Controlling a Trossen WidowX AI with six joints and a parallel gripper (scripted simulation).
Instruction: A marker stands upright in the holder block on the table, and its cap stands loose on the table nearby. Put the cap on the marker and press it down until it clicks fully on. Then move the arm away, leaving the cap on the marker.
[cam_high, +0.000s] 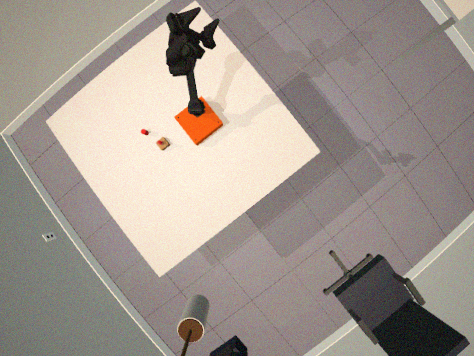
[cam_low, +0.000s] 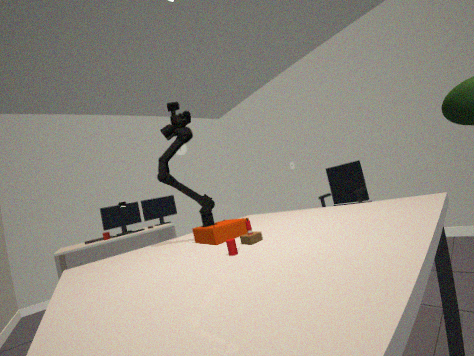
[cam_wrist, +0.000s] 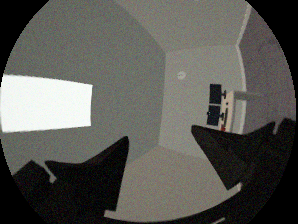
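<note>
The red cap (cam_high: 144, 132) (cam_low: 232, 247) stands on the table a short way from the holder block. The small brown holder block (cam_high: 164, 146) (cam_low: 251, 239) sits on the table with the red marker (cam_high: 160, 143) (cam_low: 248, 226) upright in it. The cap and the marker are apart. My gripper (cam_high: 208, 15) (cam_wrist: 160, 134) is open wide, with nothing between its fingers. It is raised high in the air, far from the cap and the marker, and the wrist view shows neither of them. In the exterior view its fingers are too small to make out clearly.
The arm's orange base (cam_high: 199, 131) (cam_low: 220, 232) stands on the pale table (cam_high: 150, 210) (cam_low: 210, 300), close to the block and the cap. A desk with monitors (cam_low: 121, 218) (cam_wrist: 214, 115) and an office chair (cam_high: 375, 295) (cam_low: 347, 182) are beyond the table.
</note>
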